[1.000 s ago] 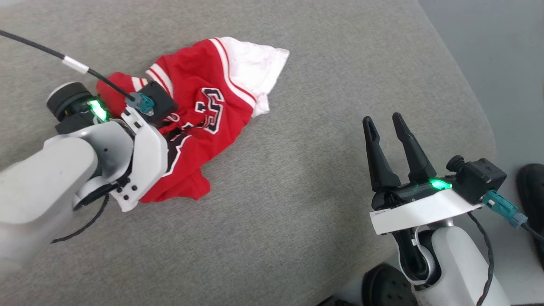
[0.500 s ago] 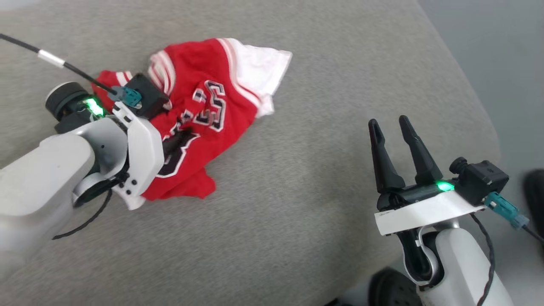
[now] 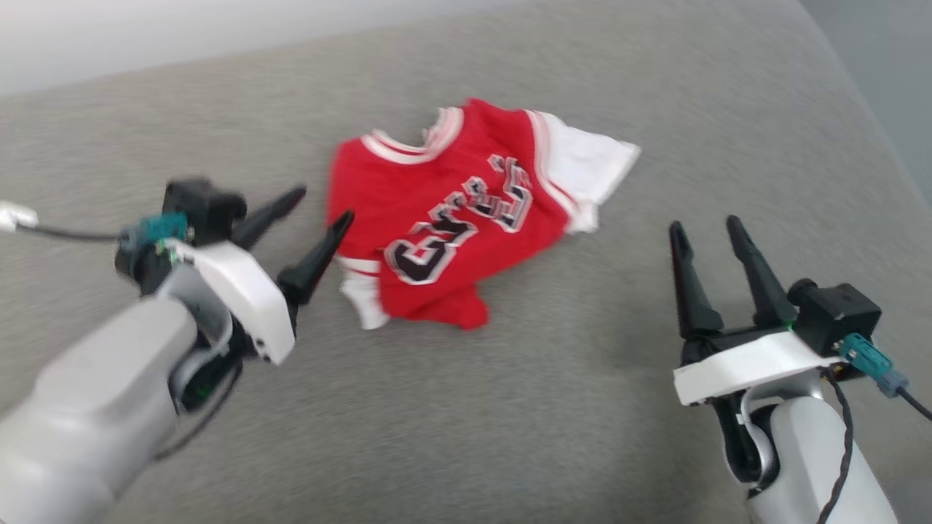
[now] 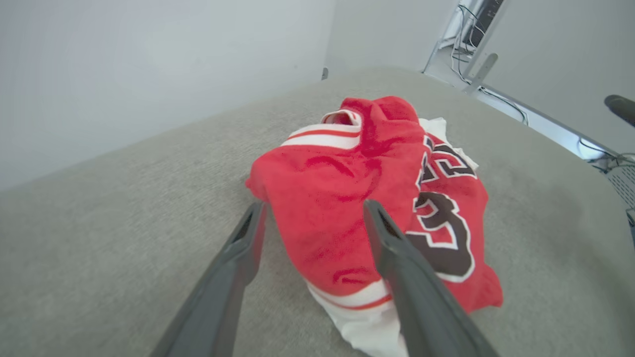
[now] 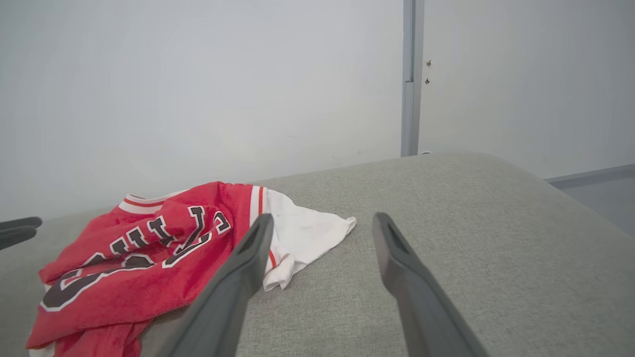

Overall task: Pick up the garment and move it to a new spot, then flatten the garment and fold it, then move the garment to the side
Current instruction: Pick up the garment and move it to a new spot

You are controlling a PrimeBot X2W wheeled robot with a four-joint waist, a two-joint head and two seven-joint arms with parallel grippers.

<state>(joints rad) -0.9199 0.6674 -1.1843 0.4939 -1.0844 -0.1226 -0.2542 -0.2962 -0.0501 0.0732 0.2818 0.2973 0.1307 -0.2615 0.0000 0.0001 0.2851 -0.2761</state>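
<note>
A crumpled red shirt (image 3: 437,211) lies lettering-up on a grey padded surface (image 3: 510,407), with a pale wall (image 5: 198,74) behind. The left claw (image 3: 322,204) hangs wide open and empty just beside the shirt's edge. The right claw (image 3: 705,224), also open and empty, sits well apart from it.

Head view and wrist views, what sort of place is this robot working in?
Likely an indoor lab or test room: a grey fabric-covered surface, bare pale walls, and loose cables by the far wall.
</note>
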